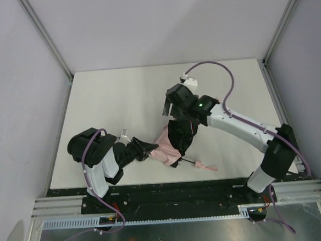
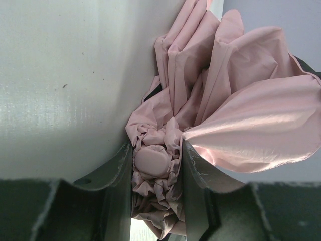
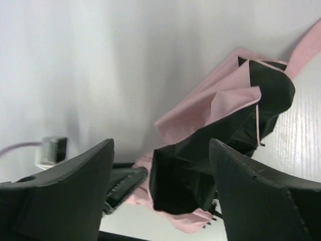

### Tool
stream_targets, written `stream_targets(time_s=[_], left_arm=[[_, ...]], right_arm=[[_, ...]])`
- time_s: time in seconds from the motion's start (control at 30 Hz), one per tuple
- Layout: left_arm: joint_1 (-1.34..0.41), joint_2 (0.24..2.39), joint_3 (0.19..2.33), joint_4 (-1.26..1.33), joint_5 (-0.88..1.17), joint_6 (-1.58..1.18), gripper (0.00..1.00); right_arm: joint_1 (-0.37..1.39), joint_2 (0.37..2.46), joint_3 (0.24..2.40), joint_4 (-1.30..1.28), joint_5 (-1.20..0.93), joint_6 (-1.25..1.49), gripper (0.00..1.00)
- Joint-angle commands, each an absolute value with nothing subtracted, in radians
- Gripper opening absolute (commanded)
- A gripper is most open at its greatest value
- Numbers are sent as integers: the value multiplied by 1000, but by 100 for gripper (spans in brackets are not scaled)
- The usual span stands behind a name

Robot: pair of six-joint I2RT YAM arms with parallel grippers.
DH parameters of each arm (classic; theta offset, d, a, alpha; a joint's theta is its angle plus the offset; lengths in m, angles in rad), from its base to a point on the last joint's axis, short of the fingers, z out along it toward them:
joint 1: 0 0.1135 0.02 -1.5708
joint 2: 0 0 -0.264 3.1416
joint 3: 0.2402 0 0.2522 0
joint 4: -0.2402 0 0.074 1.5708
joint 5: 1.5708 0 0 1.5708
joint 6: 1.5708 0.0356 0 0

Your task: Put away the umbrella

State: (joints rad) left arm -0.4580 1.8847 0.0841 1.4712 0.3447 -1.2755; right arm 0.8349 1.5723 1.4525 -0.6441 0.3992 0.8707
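The umbrella (image 1: pixel 165 149) lies half collapsed near the table's front edge, pale pink outside with a black lining. Its thin black shaft (image 1: pixel 190 162) and pink strap (image 1: pixel 208 167) trail to the right. My left gripper (image 1: pixel 143 153) is shut on the umbrella's gathered top. In the left wrist view the round pink cap (image 2: pixel 152 161) and bunched fabric sit pinched between the fingers of the left gripper (image 2: pixel 153 173). My right gripper (image 1: pixel 174 117) hovers over the canopy from behind, open. In the right wrist view the right gripper (image 3: pixel 160 145) stands wide, with the umbrella (image 3: pixel 200 108) beyond and loose between its fingers.
The white table (image 1: pixel 120 101) is bounded by grey walls and metal frame posts (image 1: pixel 44 35). A black rail (image 1: pixel 171 191) runs along the near edge between the arm bases. A left finger (image 3: pixel 123 186) shows in the right wrist view, close under the fabric.
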Motion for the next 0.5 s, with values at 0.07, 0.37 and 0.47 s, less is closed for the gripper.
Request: stream_targets(time_s=[0.07, 0.37, 0.47], left_arm=[[-452, 1905, 59, 1467, 301, -1197, 0], [-451, 1929, 64, 1466, 320, -1265, 0], [-451, 1927, 59, 1467, 320, -1302, 0]], right_arm=[[1001, 1538, 1359, -444, 422, 326, 67], [1194, 1387, 1082, -212, 183, -216, 86], [1229, 1447, 1066, -191, 141, -245, 88]])
